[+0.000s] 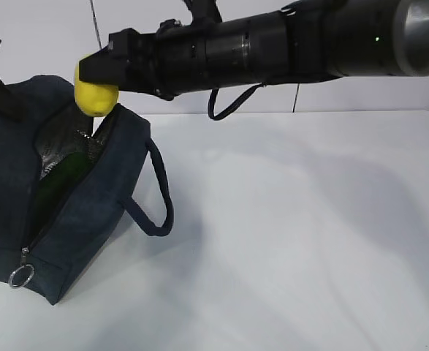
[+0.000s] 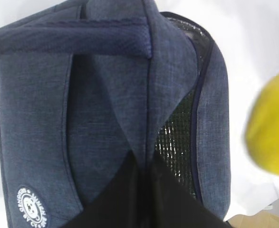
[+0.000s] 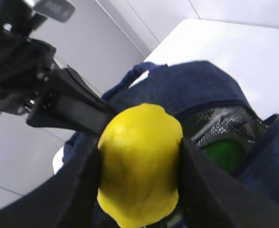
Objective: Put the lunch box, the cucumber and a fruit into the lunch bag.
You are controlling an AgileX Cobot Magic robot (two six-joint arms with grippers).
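The lemon (image 1: 95,97) hangs in the air above the far end of the open bag (image 1: 68,219), clear of the table (image 1: 309,234); in the right wrist view its long axis runs up and down the picture, the blunter end at the bottom, and in the exterior view it sits slightly tilted with its lower tip just above the bag's mouth; the right claw (image 3: 139,164) is about half open and clamped on the lemon, one dark finger (image 3: 84,190) pressed to each side of it; the left claw (image 2: 146,190) is clenched on the fabric of the bag's top edge beside the zip opening, pinching it at the bottom of the left wrist view, and in the exterior view that arm comes in from the upper left edge onto the bag's far side; the bag stands at the left edge of the table, near the front left corner, its long axis running from the near end, where the silver ring pull (image 1: 21,276) hangs, away toward the back; its top is unzipped and spread, showing a silvery lining (image 3: 225,126); inside, the cucumber (image 1: 57,183) lies lengthwise along the bag, dark green, its end visible as a bright green patch in the right wrist view; one loop handle (image 1: 156,197) droops over the bag's right side onto the table; whether the lunch box is inside cannot be told.
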